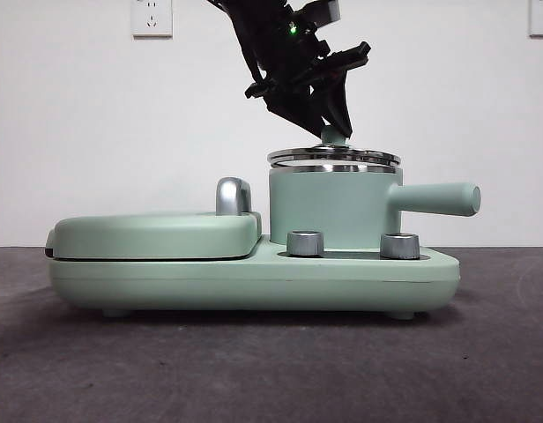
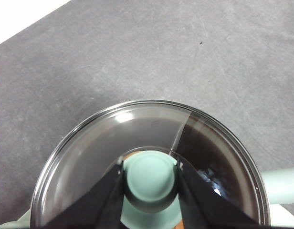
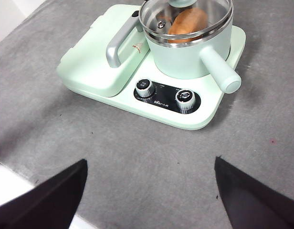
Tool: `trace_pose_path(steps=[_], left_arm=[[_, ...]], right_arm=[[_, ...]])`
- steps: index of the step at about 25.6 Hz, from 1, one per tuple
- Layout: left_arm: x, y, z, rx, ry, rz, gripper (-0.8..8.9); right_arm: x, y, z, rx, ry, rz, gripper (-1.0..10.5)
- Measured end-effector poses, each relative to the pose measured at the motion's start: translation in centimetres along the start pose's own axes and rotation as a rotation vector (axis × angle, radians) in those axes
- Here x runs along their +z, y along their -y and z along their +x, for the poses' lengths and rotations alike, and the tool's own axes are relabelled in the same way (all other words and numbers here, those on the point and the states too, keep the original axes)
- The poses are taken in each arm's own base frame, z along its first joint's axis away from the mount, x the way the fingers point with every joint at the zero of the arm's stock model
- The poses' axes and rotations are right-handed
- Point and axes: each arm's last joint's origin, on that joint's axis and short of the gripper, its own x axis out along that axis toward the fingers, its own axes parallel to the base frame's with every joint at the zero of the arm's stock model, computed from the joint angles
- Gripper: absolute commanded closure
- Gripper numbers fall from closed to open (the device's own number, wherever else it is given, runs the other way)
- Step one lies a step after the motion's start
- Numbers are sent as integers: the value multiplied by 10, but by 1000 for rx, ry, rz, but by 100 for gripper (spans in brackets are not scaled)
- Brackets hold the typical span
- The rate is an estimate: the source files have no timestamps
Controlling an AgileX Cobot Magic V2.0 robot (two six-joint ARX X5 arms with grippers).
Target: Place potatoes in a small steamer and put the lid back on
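The small steamer stands on the right half of the mint-green cooker, its side handle pointing right. The glass lid lies level on or just above the steamer's silver rim. My left gripper comes down from above and is shut on the lid's green knob, one jaw on each side. Through the lid the right wrist view shows the orange-brown potato inside the steamer. My right gripper hangs open over the bare table in front of the cooker, holding nothing.
The flat griddle cover with a silver handle fills the cooker's left half. Two silver dials sit on the front of the base. Dark grey table surrounds it, with a white wall behind.
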Motion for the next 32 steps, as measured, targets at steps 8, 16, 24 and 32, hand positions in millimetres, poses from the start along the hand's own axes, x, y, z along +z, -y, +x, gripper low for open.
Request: trace_pose_path(steps=[8,16,24,32], left_arm=[[-2,0,4,-2,-7,-1,767],[-2,0,4,-2,-6,29,767],[-4,-4,8,-67,0,40,768],[-7,-2,9,-95,-27,36,349]], right_arm=[[0,0,0,0,0,2,526],[0,0,0,0,0,3,526],[0,0,0,0,0,3,526],[0,0,0,0,0,3,526]])
